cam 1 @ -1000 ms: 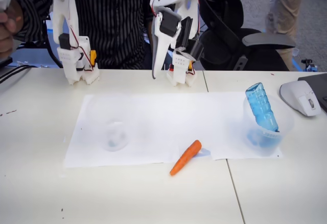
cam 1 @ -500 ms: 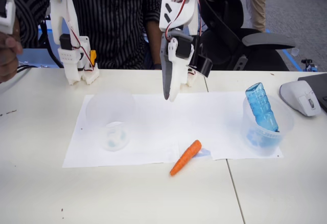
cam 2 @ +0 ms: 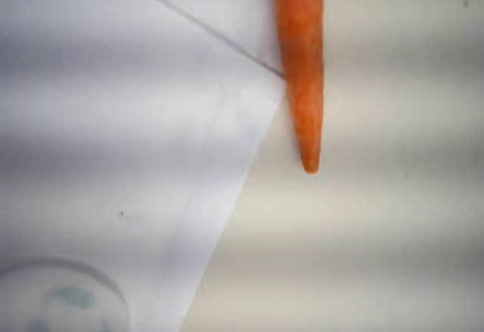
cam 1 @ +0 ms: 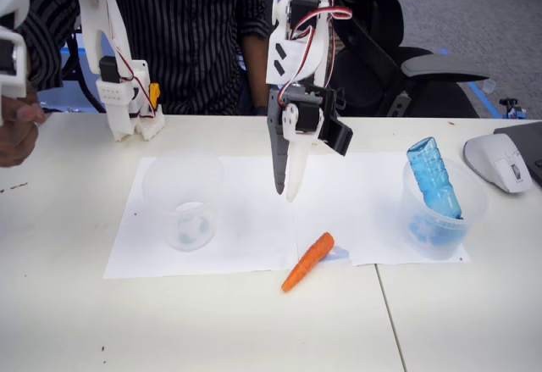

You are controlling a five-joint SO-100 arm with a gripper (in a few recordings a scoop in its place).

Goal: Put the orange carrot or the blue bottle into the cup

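The orange carrot (cam 1: pixel 308 261) lies slanted on the table at the front edge of the white paper; in the wrist view the carrot (cam 2: pixel 300 60) points its tip down past the paper's corner. An empty clear cup (cam 1: pixel 183 198) stands upright on the left part of the paper, and its base (cam 2: pixel 60 302) shows at the wrist view's lower left. The blue bottle (cam 1: pixel 433 177) leans inside another clear cup (cam 1: pixel 444 224) at the right. My gripper (cam 1: pixel 285 192) hangs pointing down above the paper, behind and above the carrot, fingers close together, holding nothing.
White paper (cam 1: pixel 246 219) covers the table's middle. A grey computer mouse (cam 1: pixel 500 162) lies at the far right. A person in a striped shirt stands behind the table, beside a black chair (cam 1: pixel 406 58).
The arm has swung forward and lowered, bringing the gripper from the table's back edge down over the paper towards the carrot. Carrot, cups and bottle have not moved.
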